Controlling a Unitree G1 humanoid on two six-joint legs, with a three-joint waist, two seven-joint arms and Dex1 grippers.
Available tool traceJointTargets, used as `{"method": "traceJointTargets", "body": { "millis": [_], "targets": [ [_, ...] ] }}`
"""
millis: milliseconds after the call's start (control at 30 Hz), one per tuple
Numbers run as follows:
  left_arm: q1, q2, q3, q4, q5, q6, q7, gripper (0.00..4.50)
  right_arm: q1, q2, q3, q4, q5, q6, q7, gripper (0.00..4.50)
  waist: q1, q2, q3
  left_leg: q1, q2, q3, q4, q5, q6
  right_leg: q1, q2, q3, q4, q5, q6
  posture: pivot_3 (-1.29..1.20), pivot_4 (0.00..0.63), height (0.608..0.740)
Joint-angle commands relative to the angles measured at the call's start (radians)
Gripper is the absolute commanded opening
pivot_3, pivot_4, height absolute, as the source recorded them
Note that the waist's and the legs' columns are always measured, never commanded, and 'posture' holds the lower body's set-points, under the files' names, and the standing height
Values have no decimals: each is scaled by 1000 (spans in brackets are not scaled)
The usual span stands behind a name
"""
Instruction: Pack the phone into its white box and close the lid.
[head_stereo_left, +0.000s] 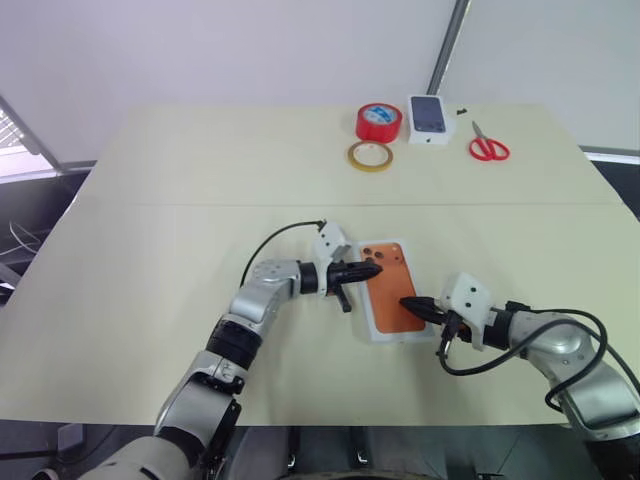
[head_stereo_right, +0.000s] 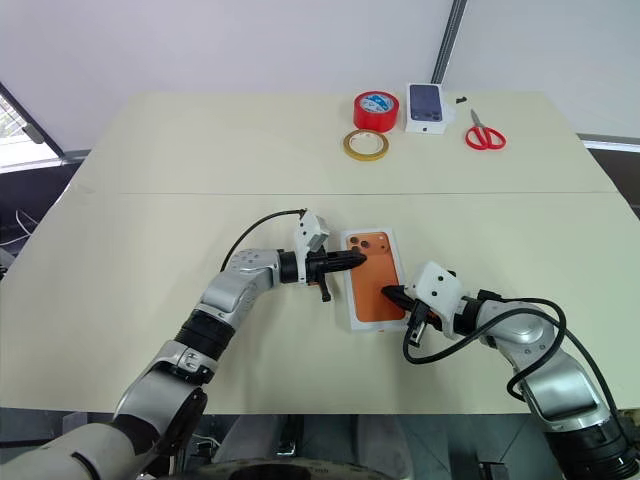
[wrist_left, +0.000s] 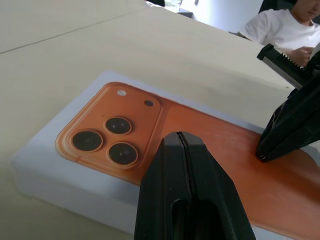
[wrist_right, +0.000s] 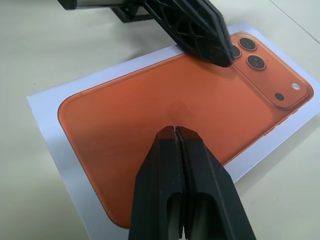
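The white box lies shut near the table's front middle, and the orange phone pictured on its lid has its three camera lenses at the far end. My left gripper is shut, and its tips rest at the lens end of the picture. From the right, my right gripper is also shut, with its tips on the picture's plain near half. Neither gripper holds anything. In the right wrist view the left gripper shows above the lenses. The lid is closed.
At the table's far side lie a red tape roll, a yellowish tape ring, a small white box with a dark phone picture and red scissors. A person in a white shirt sits beyond the table.
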Motion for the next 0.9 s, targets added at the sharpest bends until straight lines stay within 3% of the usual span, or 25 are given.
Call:
{"method": "traceJointTargets", "body": {
  "millis": [33, 233, 267, 633, 900],
  "targets": [
    [39, 49, 22, -64, -33, 38, -53, 1284, -29, 32, -77, 18, 119, 99, 2, 857, 1, 0, 0, 0, 0, 0, 0, 0, 0, 0, 0, 0, 0, 0, 0, 0, 150, 740],
    [79, 163, 113, -228, -95, 112, -43, 4268, -66, 56, -168, 8, 194, 82, 1, 3883, 5, 0, 0, -8, 0, 0, 0, 0, -1, -8, -1, 0, 1, 0, 0, 0, 150, 740],
    [93, 199, 111, -254, -84, 117, -52, 4500, -58, 47, -176, 6, 180, 58, 6, 4369, 6, 0, 0, -9, 0, 0, 0, 0, -1, -9, -1, 0, 1, 0, 0, 0, 150, 740],
    [312, 434, 283, -479, -152, 189, -20, 4500, 76, -71, -377, -45, 290, 109, 107, 4444, 10, 1, 1, -11, 0, -1, 0, 0, -1, -11, -2, 0, 0, 0, 0, 0, 150, 740],
    [426, 501, 364, -467, -140, 111, 0, 4500, 92, -122, -426, 51, 277, 85, 157, 4444, 9, 2, 1, -11, 0, 0, -1, 0, -1, -10, -3, 0, 0, 0, -1, 0, 150, 740]
  ]
}}
